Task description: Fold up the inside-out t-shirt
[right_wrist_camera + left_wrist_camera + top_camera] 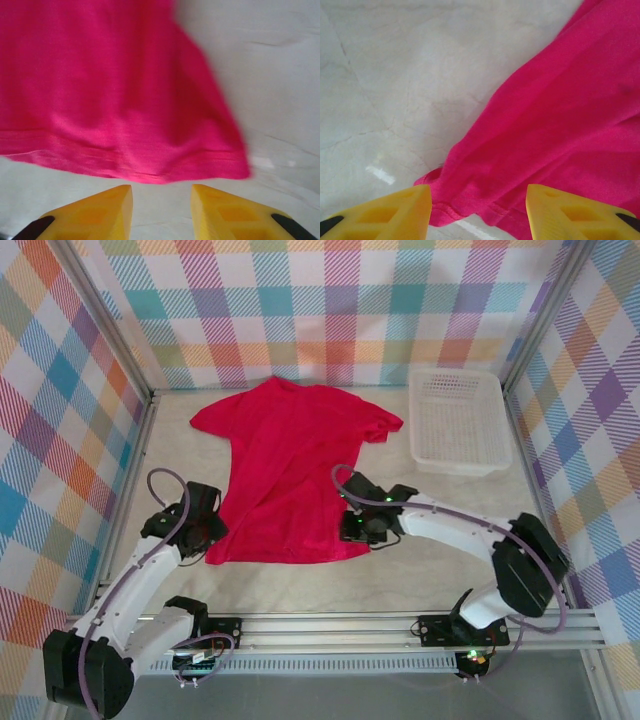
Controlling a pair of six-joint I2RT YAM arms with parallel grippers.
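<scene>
The soft crimson-red short-sleeved t-shirt (285, 465) is lying flat on the pale stone-look table (400, 580); the left gripper (479, 200) is hovering partly open around the near left hem corner, and the right gripper (161, 197) is hovering open but narrower, just short of the near right corner. I think both are needing to pinch those corners next; the collar is lying right up against the back wall, and the white plastic lattice basket (458, 420) is sitting well aside.

Crimson t-shirt (285, 475); white basket (462, 464); plaid walls (320, 310).
</scene>
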